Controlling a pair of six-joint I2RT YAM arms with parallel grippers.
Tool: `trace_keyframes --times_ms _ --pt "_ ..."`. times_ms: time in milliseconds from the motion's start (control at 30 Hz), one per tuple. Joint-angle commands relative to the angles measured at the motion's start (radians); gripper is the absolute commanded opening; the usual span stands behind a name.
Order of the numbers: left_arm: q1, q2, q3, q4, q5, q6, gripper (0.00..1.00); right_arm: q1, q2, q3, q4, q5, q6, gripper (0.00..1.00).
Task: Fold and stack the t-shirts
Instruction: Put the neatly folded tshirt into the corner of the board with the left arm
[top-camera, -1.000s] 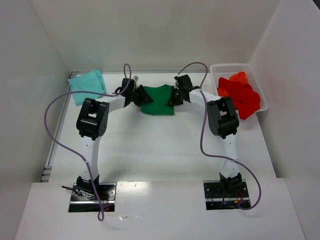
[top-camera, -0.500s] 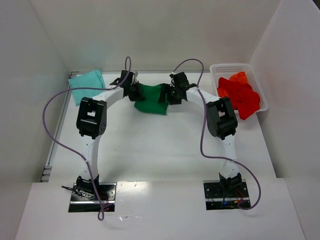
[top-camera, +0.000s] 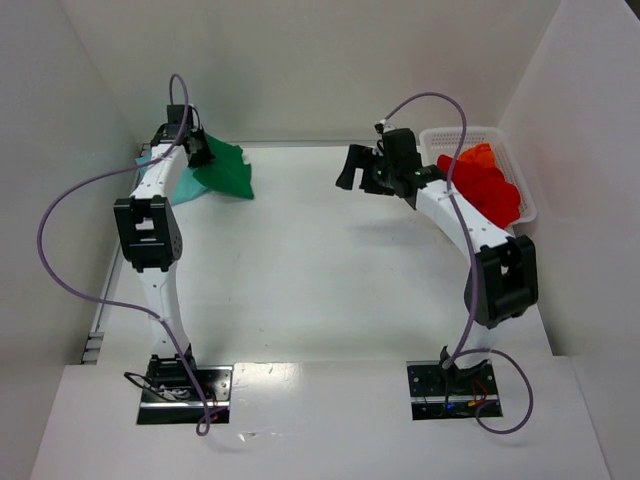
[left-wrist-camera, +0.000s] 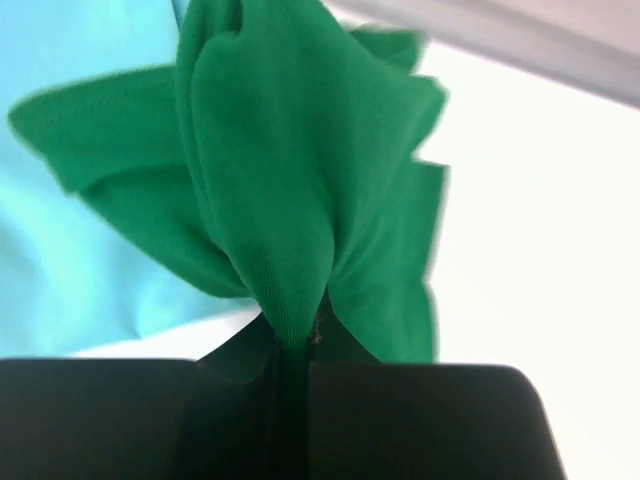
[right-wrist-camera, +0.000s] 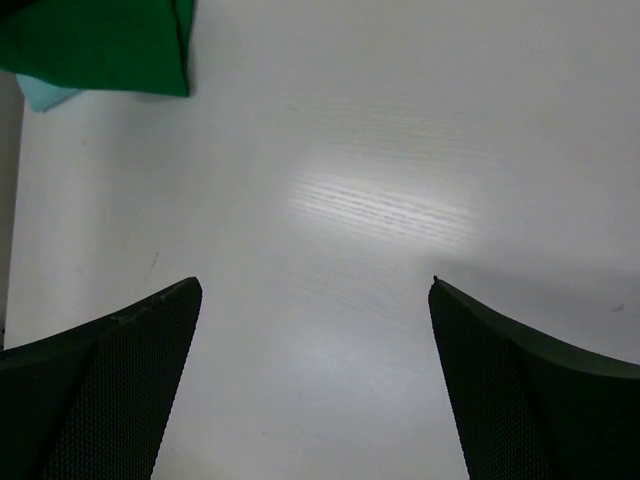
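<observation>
Comparing with a second ago, you have swung the dark green t-shirt (top-camera: 228, 170) from mid-table to the far left corner, over the pale teal t-shirt (left-wrist-camera: 80, 260); your left gripper (left-wrist-camera: 290, 370) stays clamped on a bunched fold. Your right gripper (right-wrist-camera: 315, 290) has let go, jaws wide, above the white table (top-camera: 320, 280). White walls enclose it. Red t-shirts (top-camera: 485, 185) lie in the basket (top-camera: 455, 133). Part of the teal is covered.

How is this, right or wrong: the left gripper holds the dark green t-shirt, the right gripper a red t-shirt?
Wrong: the right wrist view shows the right gripper open and empty. The red t-shirts lie in the white mesh basket. The left gripper does hold the dark green t-shirt.
</observation>
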Motion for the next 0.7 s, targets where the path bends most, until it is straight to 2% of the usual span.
trace_keyframes --times_ms 0,233,667 --pt "0.006 0.044 0.123 -0.038 -0.013 0.068 0.00 0.004 -0.067 -0.097 0.007 0.032 0.053 1.00" --pt "0.078 0.098 0.276 -0.087 0.019 0.077 0.00 0.004 -0.148 -0.239 0.027 0.032 0.110 1.00" --pt "0.227 0.089 0.255 -0.100 0.155 0.061 0.00 0.004 -0.133 -0.268 0.051 0.020 0.123 1.00"
